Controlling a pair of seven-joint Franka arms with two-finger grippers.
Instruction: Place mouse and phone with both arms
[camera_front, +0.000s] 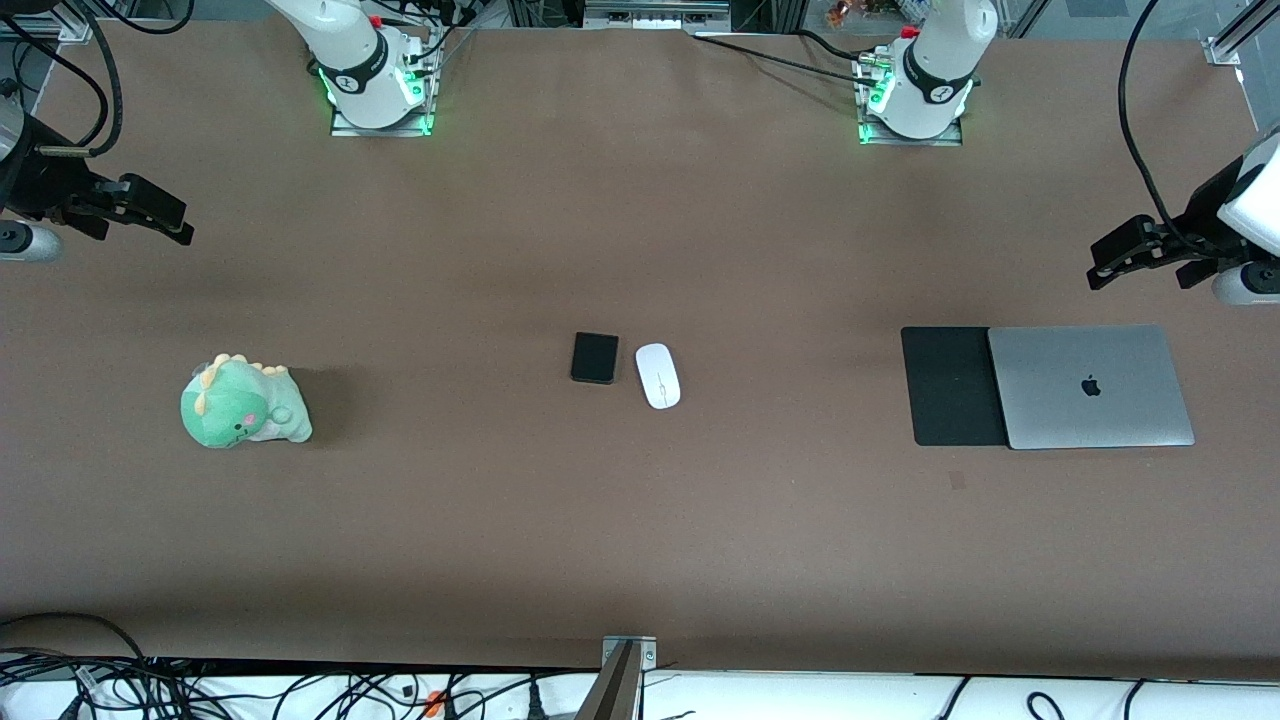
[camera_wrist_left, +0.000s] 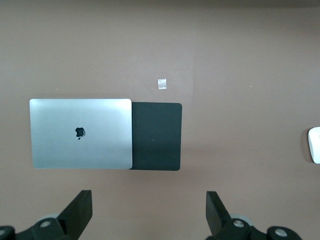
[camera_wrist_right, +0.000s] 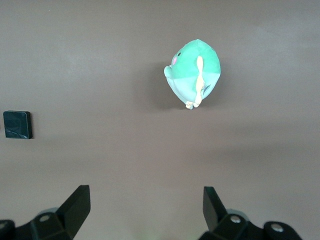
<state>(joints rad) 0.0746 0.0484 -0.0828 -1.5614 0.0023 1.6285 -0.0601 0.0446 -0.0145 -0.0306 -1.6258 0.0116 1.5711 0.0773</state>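
The black phone and the white mouse lie side by side at the middle of the table, the mouse toward the left arm's end. My left gripper hangs open and empty over bare table at its end, close to the laptop; in its wrist view the mouse shows at the edge. My right gripper hangs open and empty over bare table at its own end; in its wrist view the phone shows at the edge. Both arms wait.
A closed silver laptop lies partly on a black mouse pad toward the left arm's end, both seen in the left wrist view. A green plush dinosaur sits toward the right arm's end.
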